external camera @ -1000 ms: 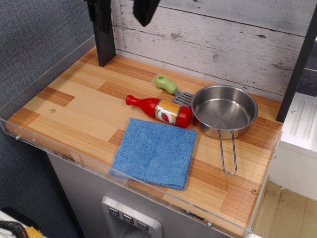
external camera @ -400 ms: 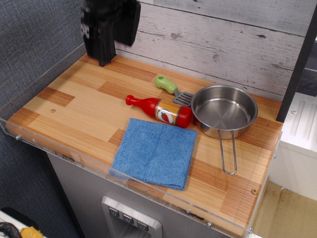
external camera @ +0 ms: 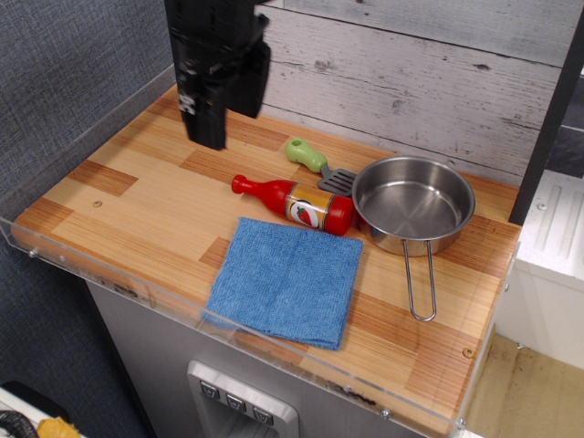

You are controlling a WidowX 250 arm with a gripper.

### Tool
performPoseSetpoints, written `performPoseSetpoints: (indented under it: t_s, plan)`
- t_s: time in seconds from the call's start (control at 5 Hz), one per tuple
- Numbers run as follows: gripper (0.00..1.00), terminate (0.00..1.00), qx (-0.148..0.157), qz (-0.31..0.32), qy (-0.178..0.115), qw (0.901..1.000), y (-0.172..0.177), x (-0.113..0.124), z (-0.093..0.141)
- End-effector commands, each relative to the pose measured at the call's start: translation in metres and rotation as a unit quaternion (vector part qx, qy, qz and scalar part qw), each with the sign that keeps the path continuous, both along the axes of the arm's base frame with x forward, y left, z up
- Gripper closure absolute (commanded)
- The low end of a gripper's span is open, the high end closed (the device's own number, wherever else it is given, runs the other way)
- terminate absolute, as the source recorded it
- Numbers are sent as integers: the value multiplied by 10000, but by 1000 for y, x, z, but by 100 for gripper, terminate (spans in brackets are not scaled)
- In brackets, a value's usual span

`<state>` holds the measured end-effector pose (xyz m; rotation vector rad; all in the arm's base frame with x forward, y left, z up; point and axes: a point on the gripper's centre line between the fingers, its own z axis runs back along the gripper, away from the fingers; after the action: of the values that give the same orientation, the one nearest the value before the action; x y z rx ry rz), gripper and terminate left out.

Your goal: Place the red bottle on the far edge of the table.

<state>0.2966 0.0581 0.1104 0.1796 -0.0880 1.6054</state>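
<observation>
The red bottle (external camera: 294,204) lies on its side near the centre of the frame, cap toward the left, base toward the right. Its yellow-orange label shows a red chili pepper; no writing on it can be read. No other markings are legible on any item.

The gripper (external camera: 215,96) hangs in the upper left of the frame, a black, slightly blurred mass pointing downward above the back-left part of the table (external camera: 137,196). It holds nothing. Whether its jaws stand wide or narrow cannot be told from this view. It is well apart from the bottle, up and to the left of it.

Adjacent items:
- A green-handled spatula (external camera: 317,165) lies just behind the bottle, its metal blade against the pan.
- A steel pan (external camera: 413,203) sits to the right of the bottle, the bottle's base just beside its wall, its wire handle pointing toward the lower edge of the frame.
- A blue cloth (external camera: 286,280) lies flat just in front of the bottle.

A clear acrylic rim runs along the left and front table edges. Bare wood shows across the left part of the table and along the back strip below the plank wall (external camera: 411,82).
</observation>
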Motion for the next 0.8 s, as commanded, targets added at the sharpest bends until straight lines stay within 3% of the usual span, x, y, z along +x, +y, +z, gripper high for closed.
performPoseSetpoints:
  t_s: [0.0, 0.6]
  plan:
    - [0, 0, 106, -97, -11, 9999, -20, 25, -23]
    - [0, 0, 377, -36, 400, 9985, -23, 45, -75]
